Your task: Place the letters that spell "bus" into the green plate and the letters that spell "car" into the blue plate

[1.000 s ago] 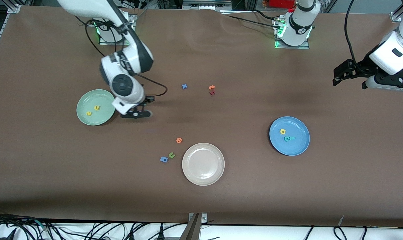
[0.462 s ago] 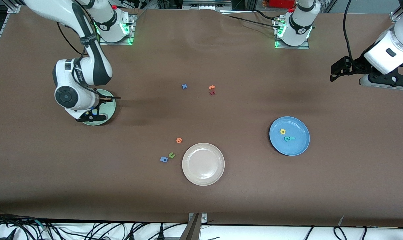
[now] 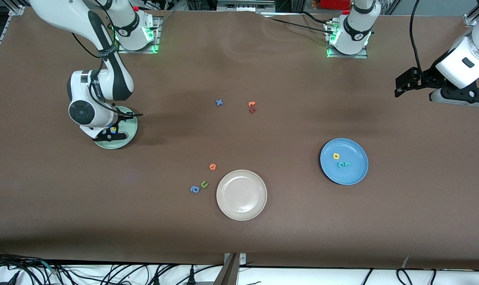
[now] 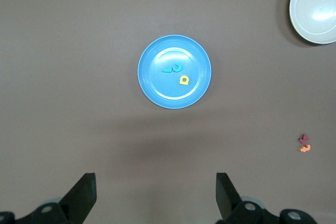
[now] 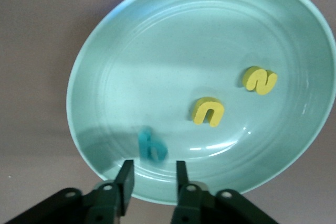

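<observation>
Right wrist view shows the right gripper (image 5: 154,174) just above the green plate (image 5: 131,51), with its fingers (image 5: 126,177) a little way apart and holding nothing. A teal "b" (image 5: 151,147) looks blurry right by those fingers, inside the plate. A yellow "u" (image 5: 209,112) and a yellow "s" (image 5: 260,80) lie in the same plate.

From the front, the green plate (image 3: 130,128) sits at the right arm's end of the worktop (image 3: 239,237), partly hidden by that arm. The blue plate (image 3: 356,174) is toward the left arm's end, with a yellow "a" (image 3: 336,156), a teal "c" (image 3: 341,165) and a teal "r" (image 3: 347,164) in it.

The left gripper (image 4: 156,195) waits high over the worktop with its fingers wide and empty.

A cream plate (image 3: 241,194) sits nearer the front camera.
</observation>
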Motion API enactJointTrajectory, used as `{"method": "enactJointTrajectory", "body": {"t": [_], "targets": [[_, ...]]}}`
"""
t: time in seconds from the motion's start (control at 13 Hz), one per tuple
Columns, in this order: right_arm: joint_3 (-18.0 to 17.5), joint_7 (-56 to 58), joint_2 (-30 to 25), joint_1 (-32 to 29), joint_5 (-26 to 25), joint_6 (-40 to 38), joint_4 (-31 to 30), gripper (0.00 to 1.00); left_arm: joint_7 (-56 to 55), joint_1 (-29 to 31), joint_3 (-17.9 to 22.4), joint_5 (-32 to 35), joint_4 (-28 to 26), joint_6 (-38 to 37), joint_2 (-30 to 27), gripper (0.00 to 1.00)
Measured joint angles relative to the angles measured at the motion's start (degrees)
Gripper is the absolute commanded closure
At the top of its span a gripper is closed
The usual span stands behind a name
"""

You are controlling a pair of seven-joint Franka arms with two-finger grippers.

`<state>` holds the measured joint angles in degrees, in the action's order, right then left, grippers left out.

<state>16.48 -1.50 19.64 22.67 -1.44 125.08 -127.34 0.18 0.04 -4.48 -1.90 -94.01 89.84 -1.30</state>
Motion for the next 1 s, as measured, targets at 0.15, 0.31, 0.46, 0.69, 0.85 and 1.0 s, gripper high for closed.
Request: {"method": "enactJointTrajectory", "body": {"t": [0.15,0.31,0.46,0.69,0.85,1.0], "targets": [[0.00,0.00,-0.06,0.00,0.00,0.07,0.24,0.02,0.00,-0.01,-0.01,0.00,0.36,0.00,0.00,0.00],[0.00,0.00,-0.64,0.00,0.00,-0.29,1.82,0.02,0.00,-0.04,-0.04,0.00,0.69,0.00,0.03,0.00],[0.02,0.01,-1.99,0.00,0.00,-4.16,6.30,0.01,0.00,-0.13,-0.10,0.00,0.95,0.01,0.13,0.00],[0.03,-0.01,-3.91,0.00,0.02,-18.51,19.08,0.01,0.00,-0.10,-0.09,0.00,1.15,0.01,0.19,0.00],[0.03,-0.02,-4.53,0.02,0.02,-26.37,27.39,0.01,0.00,-0.10,-0.09,0.00,1.15,0.01,0.24,0.00],[0.06,-0.02,-4.70,0.01,0.02,-32.04,34.02,0.01,0.00,-0.10,-0.09,0.00,1.15,0.01,0.27,0.00]]}}
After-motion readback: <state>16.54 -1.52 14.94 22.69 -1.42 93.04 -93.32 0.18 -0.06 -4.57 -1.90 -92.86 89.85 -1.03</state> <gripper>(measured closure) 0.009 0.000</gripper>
